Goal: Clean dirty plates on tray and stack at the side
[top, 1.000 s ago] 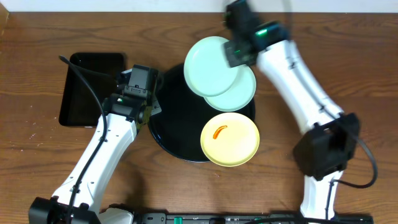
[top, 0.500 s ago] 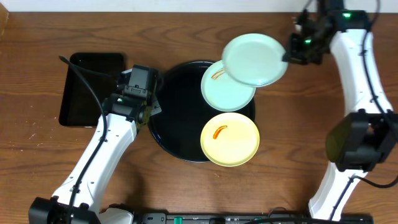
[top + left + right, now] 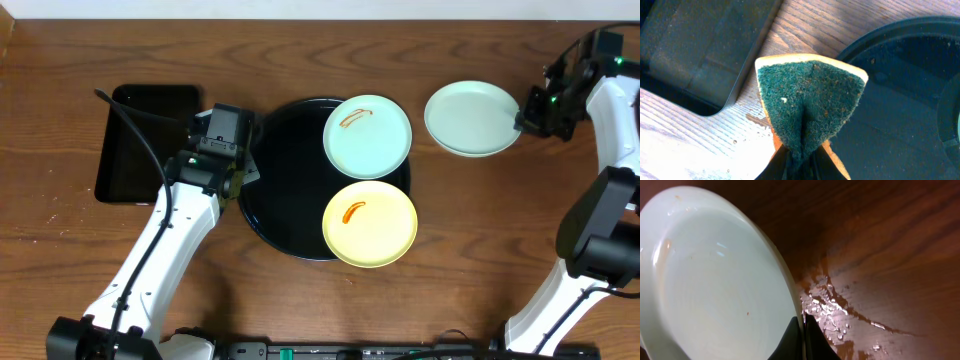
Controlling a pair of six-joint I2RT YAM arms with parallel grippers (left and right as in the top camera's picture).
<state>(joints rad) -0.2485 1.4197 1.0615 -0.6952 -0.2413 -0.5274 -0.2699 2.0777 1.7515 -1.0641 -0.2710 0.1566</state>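
Overhead: in the last second your right gripper (image 3: 524, 118) has swung the wiped pale mint-blue round plate (image 3: 472, 118) off the large round glossy black tray (image 3: 285, 195); it now sits at the upper right of the frame over the bare wooden table (image 3: 480, 240), just to the right of the tray. Two plates remain on the tray's right half, a second pale mint-blue plate (image 3: 367, 136) above and a pale yellow plate (image 3: 369, 222) below, each with an orange-brown smear. Your left gripper (image 3: 238, 172) has not moved from the tray's left rim, beside the small rectangular black tray (image 3: 150, 140).

Left wrist: the left fingers are clamped on a folded green-faced yellow sponge (image 3: 810, 100); it hangs over wet wood between the rectangular tray at upper left and the round tray at right.

Right wrist: the jaws pinch the wiped plate's rim at lower centre; its face looks clean but for a few specks; water droplets (image 3: 832, 307) lie on the wood beside it; whether it rests on the table you cannot tell.

Judged from this, one plate of three is nearly set down beside the tray; release comes next.
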